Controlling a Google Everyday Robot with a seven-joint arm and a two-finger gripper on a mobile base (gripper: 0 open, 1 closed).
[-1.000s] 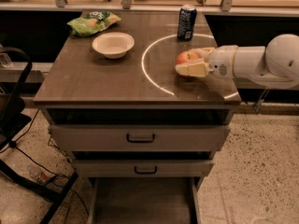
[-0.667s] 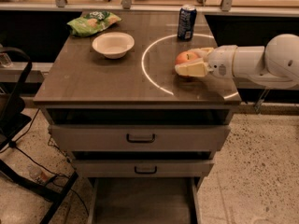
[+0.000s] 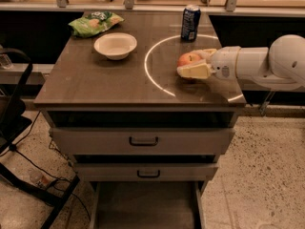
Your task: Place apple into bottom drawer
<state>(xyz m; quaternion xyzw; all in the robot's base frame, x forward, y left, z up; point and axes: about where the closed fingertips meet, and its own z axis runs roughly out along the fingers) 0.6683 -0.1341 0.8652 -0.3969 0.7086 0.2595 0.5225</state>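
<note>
Nothing had budged since a second earlier, honestly. The claw (image 3: 191,63) hung over the desk (image 3: 95,82), clamped on the apple (image 3: 188,58), which sat right between its fingers.

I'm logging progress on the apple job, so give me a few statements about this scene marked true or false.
1. The round orange-red apple lies in the wide grey bottom drawer. False: it sits on the brown tabletop, with the white arm's gripper at it.
2. The bottom drawer is pulled out. True.
3. The blue drink can stands upright behind the apple. True.
4. The green snack bag lies inside the white bowl. False: it lies on the tabletop beyond the bowl.
</note>
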